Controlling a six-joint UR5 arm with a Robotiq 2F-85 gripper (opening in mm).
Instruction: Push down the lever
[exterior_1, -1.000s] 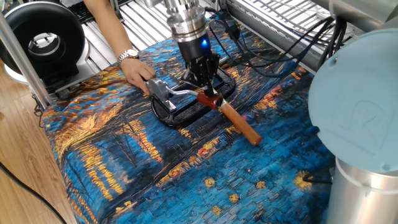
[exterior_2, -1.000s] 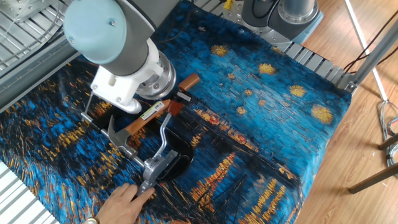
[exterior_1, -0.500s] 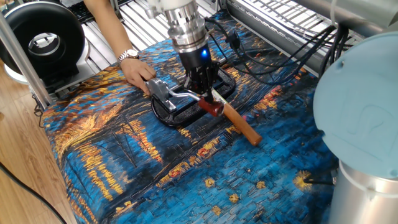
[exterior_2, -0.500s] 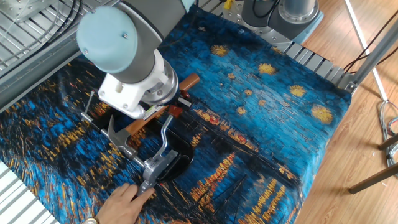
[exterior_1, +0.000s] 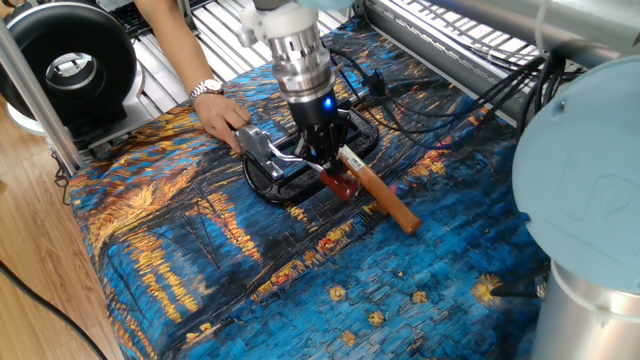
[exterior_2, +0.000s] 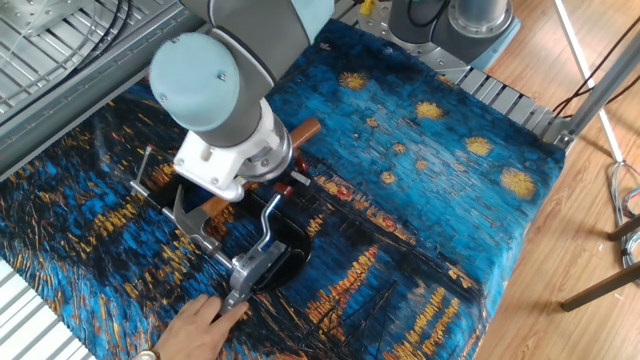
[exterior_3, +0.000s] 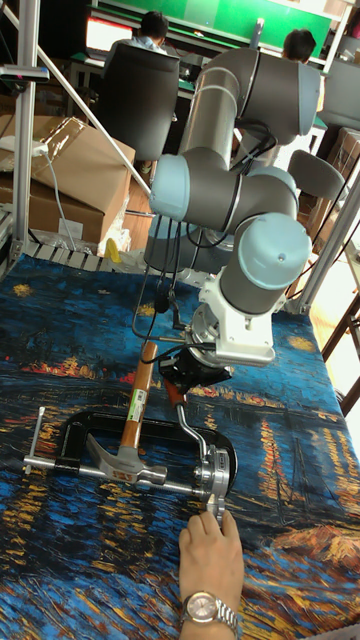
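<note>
1. Gripper (exterior_1: 322, 160) points down at a tilt over the lever (exterior_1: 305, 158), its dark fingertips right at the rod near the dark red end (exterior_1: 339, 186); whether the jaws are parted or closed, and whether they clasp the rod or only press on it, I cannot tell, since the wrist hides them in the other fixed view and the tall view.
2. Blue light glows on the gripper body just above the fingers in one fixed view.
3. Seen in one fixed view, the lever runs from its silver bracket (exterior_1: 258, 148) at 9 o'clock of the gripper to its red end at 5 o'clock, lying low, close above the black oval base (exterior_1: 285, 186).
4. Seen in the tall view, the lever (exterior_3: 194, 432) rises from the bracket (exterior_3: 212, 478) toward 11 o'clock and disappears under the gripper (exterior_3: 192, 378).
5. At 4 o'clock of the gripper in one fixed view lies a hammer (exterior_1: 385, 201), its wooden handle touching or just beside the red end; in the tall view its steel head (exterior_3: 120, 468) rests by the base.
6. At 9 o'clock, a person's hand (exterior_1: 222, 117), with a wristwatch (exterior_1: 206, 89), rests at the bracket.
7. Everything sits on a blue and gold patterned cloth (exterior_1: 300, 290) covering the table.
</note>
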